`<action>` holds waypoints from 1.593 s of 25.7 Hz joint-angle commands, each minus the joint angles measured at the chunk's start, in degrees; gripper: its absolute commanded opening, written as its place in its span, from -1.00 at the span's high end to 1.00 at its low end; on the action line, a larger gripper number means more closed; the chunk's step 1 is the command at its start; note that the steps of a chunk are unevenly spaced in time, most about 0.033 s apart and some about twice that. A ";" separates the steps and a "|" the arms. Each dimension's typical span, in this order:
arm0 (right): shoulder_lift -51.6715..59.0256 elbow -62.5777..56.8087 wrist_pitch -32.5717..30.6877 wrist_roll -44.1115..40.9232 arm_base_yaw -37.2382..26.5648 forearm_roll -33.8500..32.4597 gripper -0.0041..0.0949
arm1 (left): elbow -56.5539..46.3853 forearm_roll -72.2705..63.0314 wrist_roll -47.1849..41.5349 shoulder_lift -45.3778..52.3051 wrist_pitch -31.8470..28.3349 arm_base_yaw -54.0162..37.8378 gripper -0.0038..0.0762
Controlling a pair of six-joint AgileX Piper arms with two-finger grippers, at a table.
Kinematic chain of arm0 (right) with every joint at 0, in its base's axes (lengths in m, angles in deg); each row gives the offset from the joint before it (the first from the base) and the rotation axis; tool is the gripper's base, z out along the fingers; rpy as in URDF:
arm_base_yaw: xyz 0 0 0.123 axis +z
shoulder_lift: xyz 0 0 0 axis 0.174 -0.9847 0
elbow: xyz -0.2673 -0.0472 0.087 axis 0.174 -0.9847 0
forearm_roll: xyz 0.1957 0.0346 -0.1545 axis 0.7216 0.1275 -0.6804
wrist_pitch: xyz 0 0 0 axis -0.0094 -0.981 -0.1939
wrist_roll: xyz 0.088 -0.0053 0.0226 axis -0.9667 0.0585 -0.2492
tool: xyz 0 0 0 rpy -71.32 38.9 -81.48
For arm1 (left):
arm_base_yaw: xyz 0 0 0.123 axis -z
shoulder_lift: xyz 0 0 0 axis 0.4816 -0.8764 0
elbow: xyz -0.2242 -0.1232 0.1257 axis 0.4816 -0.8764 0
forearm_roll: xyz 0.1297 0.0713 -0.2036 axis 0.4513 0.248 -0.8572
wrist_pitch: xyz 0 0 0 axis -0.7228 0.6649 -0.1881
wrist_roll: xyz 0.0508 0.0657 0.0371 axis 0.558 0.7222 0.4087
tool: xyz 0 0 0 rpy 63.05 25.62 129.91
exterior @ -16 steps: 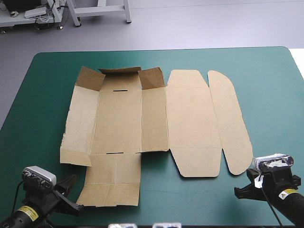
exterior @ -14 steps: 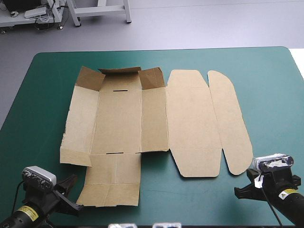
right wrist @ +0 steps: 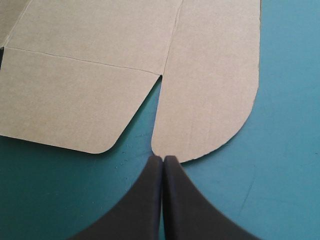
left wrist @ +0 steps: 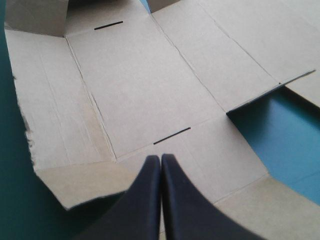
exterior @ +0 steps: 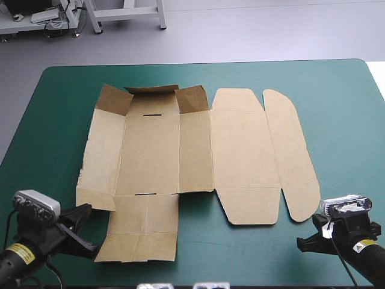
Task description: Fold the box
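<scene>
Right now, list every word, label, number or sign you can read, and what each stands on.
No text can be read.
Yellow label on the left arm: print too small to read.
Yellow label on the right arm: print too small to read.
Brown box: bare board, no print on it in any view.

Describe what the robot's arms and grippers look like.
The left gripper and the right gripper each have two broad black fingers, curved like fins and tapering to a point. The arms behind them are black, and each carries a small yellow marking: the left label and the right label.
</scene>
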 commanded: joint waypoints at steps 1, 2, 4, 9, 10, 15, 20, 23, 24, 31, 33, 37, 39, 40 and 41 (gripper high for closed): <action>-0.28 1.56 3.29 0.63 0.04 0.92 0.94 | 8.13 -0.41 -0.04 -7.04 -1.97 0.22 0.93; -0.28 1.56 3.29 0.63 0.04 0.92 0.94 | 9.77 -0.54 -0.04 -8.57 -1.97 0.22 0.93; -0.28 1.56 3.29 0.63 0.04 0.92 0.94 | 13.65 -0.54 -0.37 -12.45 -2.07 0.22 0.93; -0.28 1.56 3.29 0.63 0.04 0.92 0.94 | 21.57 -0.54 -0.37 -22.20 -1.96 0.22 0.93; -0.28 1.56 3.29 0.63 0.04 0.92 0.94 | 22.86 -0.31 -0.37 -24.16 -2.23 0.22 0.93; -0.28 1.56 3.29 0.63 0.04 0.92 0.94 | 27.69 1.53 -0.37 -32.39 -2.46 0.22 0.93; -0.28 1.56 3.19 0.63 0.04 0.92 0.94 | 31.25 4.48 -1.72 -40.08 -2.75 -1.87 0.93; -0.28 1.56 3.19 0.63 0.04 0.92 0.94 | 32.11 3.21 -1.72 -43.62 -3.22 -6.84 0.93; -0.28 1.56 3.19 0.63 0.04 0.92 0.94 | 32.25 1.92 -1.35 -44.43 -3.22 -9.08 0.93; -0.28 1.56 3.19 0.63 0.04 0.81 0.94 | 32.25 -18.69 15.56 -51.27 0.02 -30.97 0.93; -0.28 1.56 3.19 0.63 0.04 0.80 0.94 | 32.25 -26.63 20.41 -54.26 3.50 -39.49 0.93; -0.28 1.56 3.19 0.63 0.04 0.80 0.94 | 32.25 -31.61 26.21 -60.41 10.18 -49.37 0.93; -0.28 1.56 3.19 0.63 0.04 0.80 0.94 | 32.25 -31.61 28.82 -64.08 14.80 -51.16 0.93; -0.28 1.56 3.19 0.63 0.04 0.80 0.94 | 32.25 -31.61 29.53 -65.39 16.04 -51.16 0.93; -0.28 1.56 3.19 0.63 0.04 0.80 0.94 | 32.25 -31.76 31.02 -66.49 16.73 -51.16 0.93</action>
